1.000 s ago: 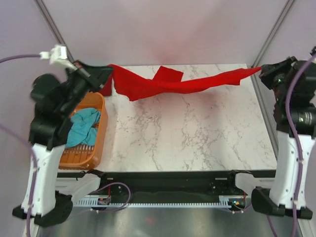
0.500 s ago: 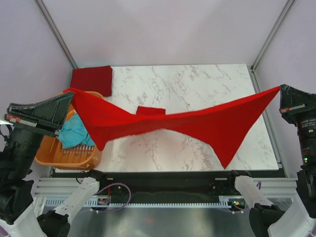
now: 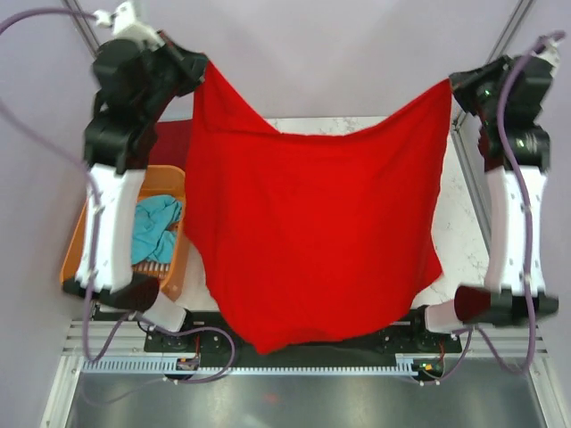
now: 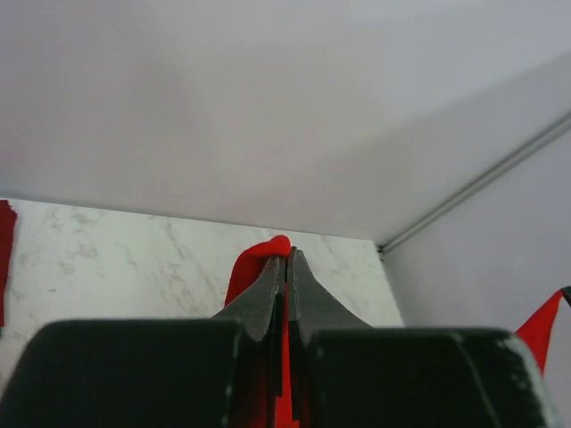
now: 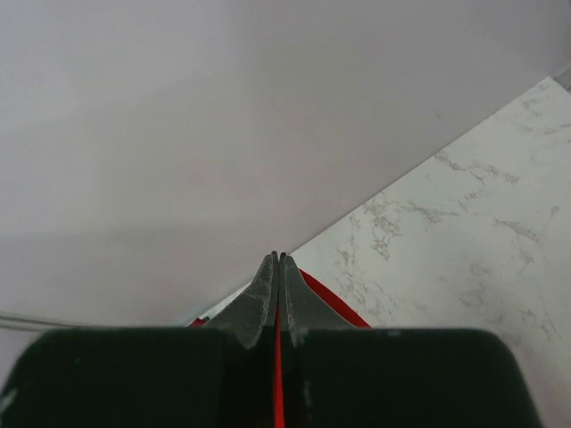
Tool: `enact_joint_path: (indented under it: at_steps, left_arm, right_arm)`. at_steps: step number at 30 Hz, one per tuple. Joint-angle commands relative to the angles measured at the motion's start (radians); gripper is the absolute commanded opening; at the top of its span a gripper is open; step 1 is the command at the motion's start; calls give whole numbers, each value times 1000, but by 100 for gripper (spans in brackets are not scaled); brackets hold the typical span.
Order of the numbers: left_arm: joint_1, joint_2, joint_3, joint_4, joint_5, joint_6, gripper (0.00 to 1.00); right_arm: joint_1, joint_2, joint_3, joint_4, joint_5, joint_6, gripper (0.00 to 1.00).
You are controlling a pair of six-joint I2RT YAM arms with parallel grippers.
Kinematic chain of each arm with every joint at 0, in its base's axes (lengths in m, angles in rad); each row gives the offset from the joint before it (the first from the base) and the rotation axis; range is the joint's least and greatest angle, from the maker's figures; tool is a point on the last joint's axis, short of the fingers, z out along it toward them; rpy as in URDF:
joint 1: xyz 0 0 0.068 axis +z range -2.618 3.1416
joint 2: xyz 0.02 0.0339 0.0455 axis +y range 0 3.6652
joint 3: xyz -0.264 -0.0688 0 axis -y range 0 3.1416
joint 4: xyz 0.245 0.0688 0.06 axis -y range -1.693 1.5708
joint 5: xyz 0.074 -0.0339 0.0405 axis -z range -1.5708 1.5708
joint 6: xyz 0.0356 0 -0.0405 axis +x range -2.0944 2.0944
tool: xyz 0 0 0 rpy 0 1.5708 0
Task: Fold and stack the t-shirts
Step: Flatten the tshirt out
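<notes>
Over a white marbled table (image 3: 459,227) walled in pale grey, the bright red t-shirt (image 3: 312,232) is held spread like a curtain in the top view. One upper corner is pinched in the closed left pincer (image 3: 198,73) and the other in the closed right pincer (image 3: 453,86), while the maroon t-shirt (image 3: 169,143) is partly seen at the far left and the teal t-shirt (image 3: 153,227) is bunched in the orange basket (image 3: 176,267). In the left wrist view a red fold is clamped between pressed-together fingers (image 4: 268,299), and in the right wrist view a thin red edge is gripped likewise.
</notes>
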Motion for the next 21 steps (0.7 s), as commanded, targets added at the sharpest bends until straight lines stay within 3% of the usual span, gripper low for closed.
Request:
enact_joint_path:
  at_steps: [1,5,7,9,13,15,19,21]
  left_arm:
    - [22,175,184,57,-118,123,2]
    - [95,438,422,83,-89,28,2]
    - [164,468,453,137,-41,-93,2]
    - [212,476,447,171,43,-209,2]
    - [279,401,427,292,164,-249,2]
    - [279,317,337,349,206,-241,2]
    - [279,185,179,395,266,-218,2]
    - [279,117,21,406,273,-187,2]
  right_arm:
    - [2,181,84,250,-80,5,0]
    - [2,465,357,270,-161,-34,0]
    - [-5,537,504,278,-199,-34,0]
    - [-34,570,516,324,-233,17,0]
    - [-40,553,583,370,-273,6,0]
    - [-44,519,556,370,-264,-14,0]
    - [-44,376,288,424,-246,-47,0]
    - [-44,337,185,427,-241,-73,0]
